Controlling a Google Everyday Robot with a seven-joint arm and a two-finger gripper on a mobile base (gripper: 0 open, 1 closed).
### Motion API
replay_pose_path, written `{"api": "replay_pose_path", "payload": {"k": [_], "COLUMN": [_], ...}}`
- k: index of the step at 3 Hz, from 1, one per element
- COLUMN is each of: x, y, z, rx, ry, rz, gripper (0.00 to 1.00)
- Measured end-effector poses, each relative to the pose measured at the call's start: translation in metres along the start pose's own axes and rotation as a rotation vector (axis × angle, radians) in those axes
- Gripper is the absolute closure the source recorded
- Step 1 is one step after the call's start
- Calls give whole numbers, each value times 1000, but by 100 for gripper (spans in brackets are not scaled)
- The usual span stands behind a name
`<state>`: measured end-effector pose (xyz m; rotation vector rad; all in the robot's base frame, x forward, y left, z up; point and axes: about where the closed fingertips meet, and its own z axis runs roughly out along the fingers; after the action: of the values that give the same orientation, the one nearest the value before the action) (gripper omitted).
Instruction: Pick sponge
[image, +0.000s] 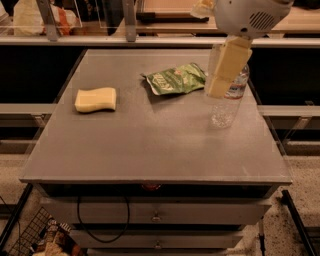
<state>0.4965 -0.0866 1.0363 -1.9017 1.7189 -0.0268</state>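
The sponge (96, 99) is a pale yellow block with wavy sides, lying flat on the left part of the grey table (150, 145). My gripper (218, 90) hangs from the white arm at the upper right, its pale yellow blocky fingers pointing down in front of a clear water bottle (227, 107). The gripper is well to the right of the sponge, above the table, and holds nothing that I can see.
A crinkled green snack bag (176, 78) lies at the table's middle back, between sponge and bottle. The bottle stands upright near the right edge. Drawers sit below the table front. A counter with rails runs behind the table.
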Motion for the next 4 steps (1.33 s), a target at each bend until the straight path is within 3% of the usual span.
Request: {"api": "replay_pose_path", "payload": {"k": [1, 2, 3, 4], "x": [-66, -66, -70, -86], "y": [2, 2, 2, -7], "z": [23, 23, 39, 85], "rx": [-53, -53, -43, -42], "ry": [-120, -120, -68, -73], "rz": [-112, -112, -104, -108], "gripper": [0, 0, 0, 0]}}
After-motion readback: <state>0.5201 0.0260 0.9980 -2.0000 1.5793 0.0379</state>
